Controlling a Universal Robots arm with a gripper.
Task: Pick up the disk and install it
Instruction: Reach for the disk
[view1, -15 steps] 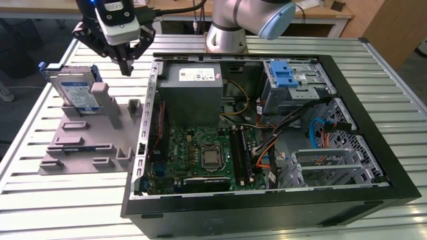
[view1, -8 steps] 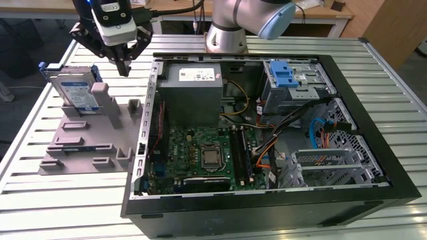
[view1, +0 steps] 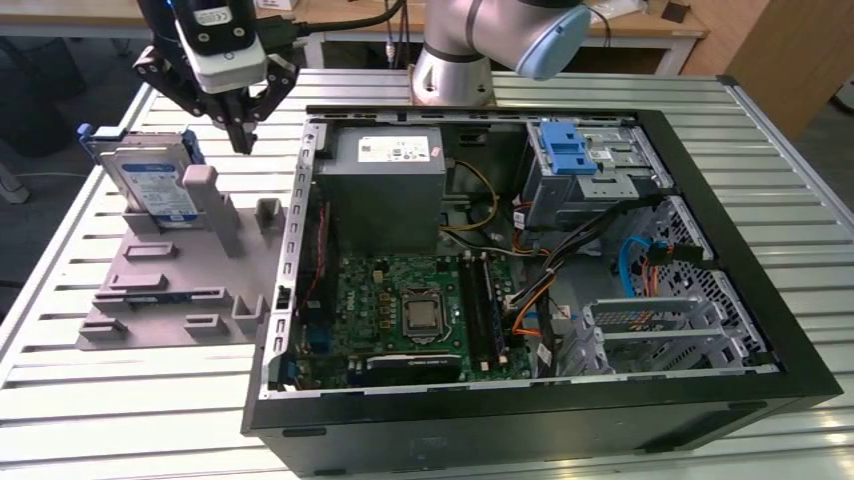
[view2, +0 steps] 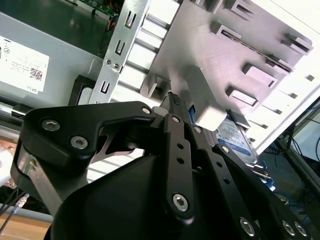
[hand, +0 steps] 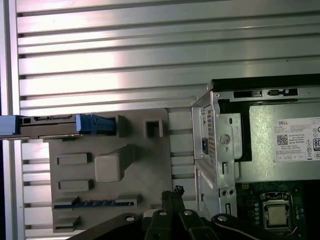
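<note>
exterior view: gripper (view1: 244, 140) hangs pinched closed, empty, at two o'clock from the disk (view1: 150, 182). disk stands upright in grey holder (view1: 160, 300).

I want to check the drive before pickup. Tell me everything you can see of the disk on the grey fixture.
The disk is a flat silver rectangle with a white-and-blue label, framed by a blue plastic bracket. It stands on edge, slotted into the grey fixture, outside the computer case on the exterior view's left. A grey post of the fixture stands in front of its labelled face. The end effector hangs beside it, shut, not touching it.
</note>
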